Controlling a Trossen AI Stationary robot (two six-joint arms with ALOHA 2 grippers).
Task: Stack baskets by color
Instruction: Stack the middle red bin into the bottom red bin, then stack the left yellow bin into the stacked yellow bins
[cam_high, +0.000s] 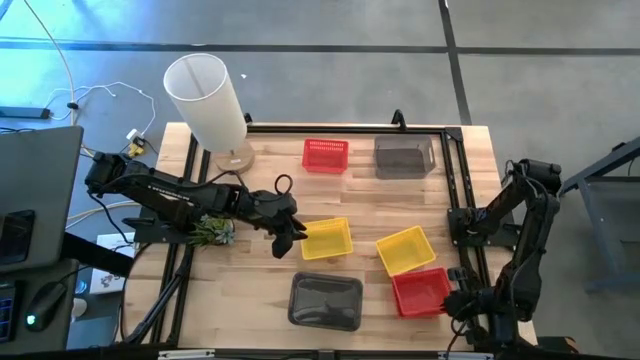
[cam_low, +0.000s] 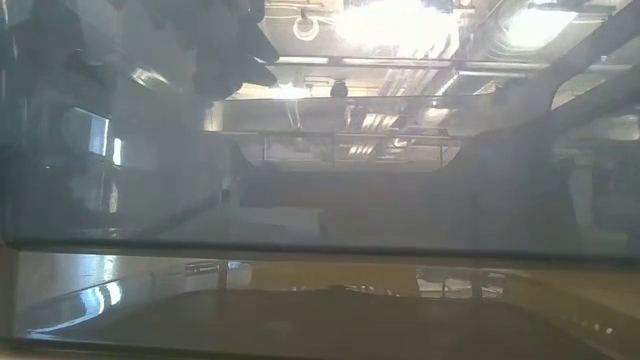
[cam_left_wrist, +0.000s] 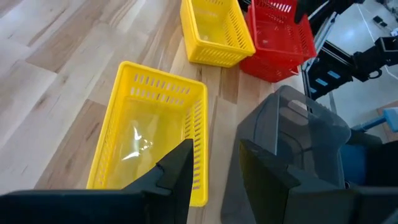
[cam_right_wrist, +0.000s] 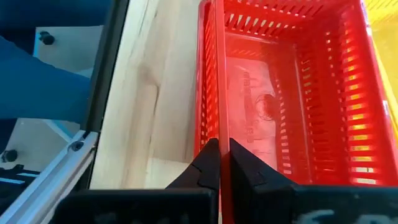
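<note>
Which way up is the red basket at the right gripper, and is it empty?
Upright and empty: the red basket shows its open top and bare floor; the right gripper pinches its rim.

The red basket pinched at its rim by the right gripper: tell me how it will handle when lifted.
The red basket looks like thin slotted plastic, so probably light. The right gripper is shut on one wall's rim only, so the basket will likely tilt and hang from that edge. The thin wall may flex a little.

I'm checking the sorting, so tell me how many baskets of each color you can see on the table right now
Red baskets: 2
Yellow baskets: 2
Grey baskets: 2
Total: 6 visible from above; any nested inside another cannot be told apart.
</note>
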